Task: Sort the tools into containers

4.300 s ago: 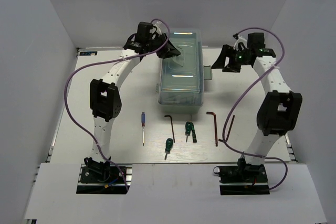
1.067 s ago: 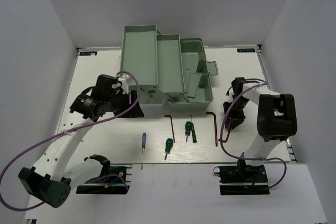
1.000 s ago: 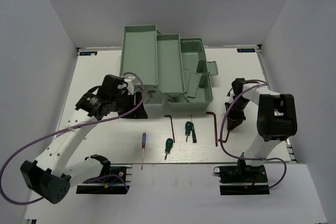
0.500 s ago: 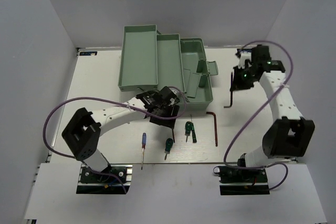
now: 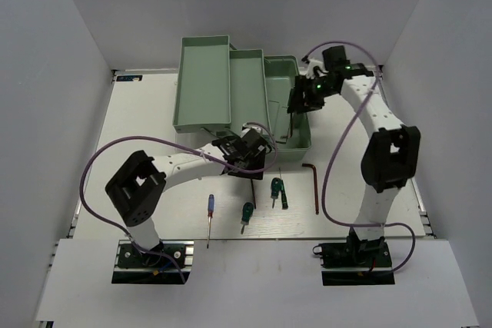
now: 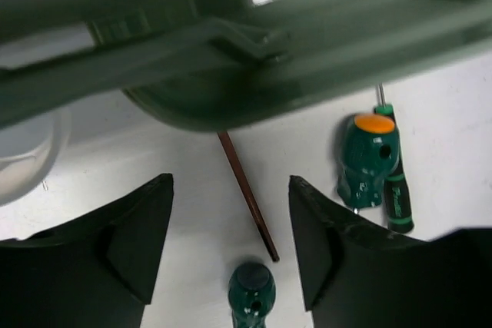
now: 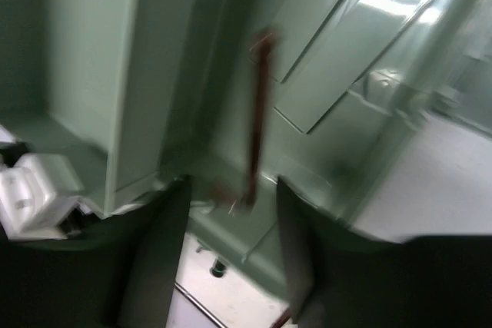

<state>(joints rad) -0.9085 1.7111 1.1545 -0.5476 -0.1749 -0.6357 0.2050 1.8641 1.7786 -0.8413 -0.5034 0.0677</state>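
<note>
The containers are the pale green trays [image 5: 204, 82] of a fold-out toolbox, with its deeper base [image 5: 301, 142] on the right. My right gripper [image 5: 297, 105] [image 7: 232, 190] hangs open over the base. A reddish-brown hex key [image 7: 258, 105] shows blurred below its jaws, loose inside the box. My left gripper [image 5: 247, 165] [image 6: 229, 190] is open, low over a second hex key [image 6: 247, 197] on the table in front of the box. A third hex key [image 5: 315, 186], two green screwdrivers [image 5: 246, 213] [image 5: 275, 187] and a blue screwdriver [image 5: 209, 211] lie on the table.
The toolbox front wall [image 6: 323, 44] looms just above my left fingers. A slim dark green tool [image 6: 397, 190] lies beside the orange-capped green screwdriver [image 6: 367, 160]. White walls enclose the table on three sides.
My right gripper carried a hex key from the table's right side to above the toolbox base and opened. My left gripper slid right, stopping over the hex key in front of the box.
</note>
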